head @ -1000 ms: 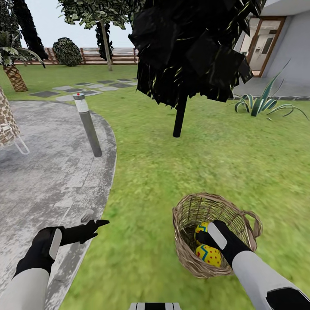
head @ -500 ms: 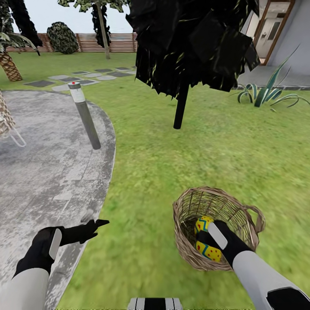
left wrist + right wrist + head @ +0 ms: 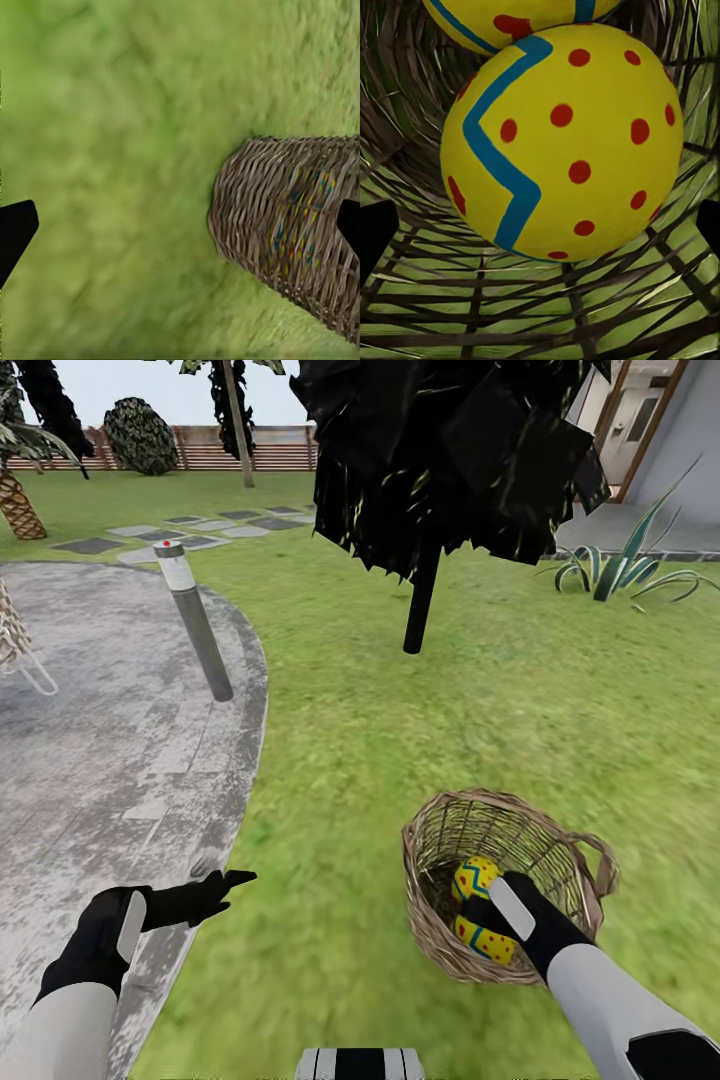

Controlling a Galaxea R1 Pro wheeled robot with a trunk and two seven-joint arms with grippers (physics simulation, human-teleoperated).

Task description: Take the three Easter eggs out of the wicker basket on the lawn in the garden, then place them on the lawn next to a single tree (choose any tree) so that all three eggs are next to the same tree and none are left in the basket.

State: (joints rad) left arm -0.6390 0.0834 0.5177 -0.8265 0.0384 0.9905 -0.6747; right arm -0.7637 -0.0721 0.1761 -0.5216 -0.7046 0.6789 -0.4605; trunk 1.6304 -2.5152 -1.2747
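Observation:
The wicker basket (image 3: 540, 840) stands on the lawn (image 3: 380, 760) at the lower right of the head view. Two yellow Easter eggs (image 3: 474, 877) (image 3: 478, 943) with blue zigzags and red dots show inside it. My right gripper (image 3: 480, 912) reaches into the basket between them, open. In the right wrist view its dark fingertips (image 3: 375, 232) flank one egg (image 3: 562, 142) without touching; a second egg (image 3: 510, 19) lies beyond. My left gripper (image 3: 232, 890) hangs open and empty over the lawn's edge, pointed at the basket (image 3: 292, 217). A pale-trunked tree (image 3: 238, 430) stands far back.
A black-leaved tree (image 3: 420, 600) with a thin dark trunk stands on the grass ahead of the basket. Grey paving (image 3: 100, 710) with a bollard lamp (image 3: 195, 625) lies at the left. A palm (image 3: 20, 505), stepping stones (image 3: 190, 530), a spiky plant (image 3: 615, 575) and a house lie farther off.
The whole view has tilted slightly, so the camera moved. My right gripper stays inside the basket, a little lower among the eggs. The left arm has held still.

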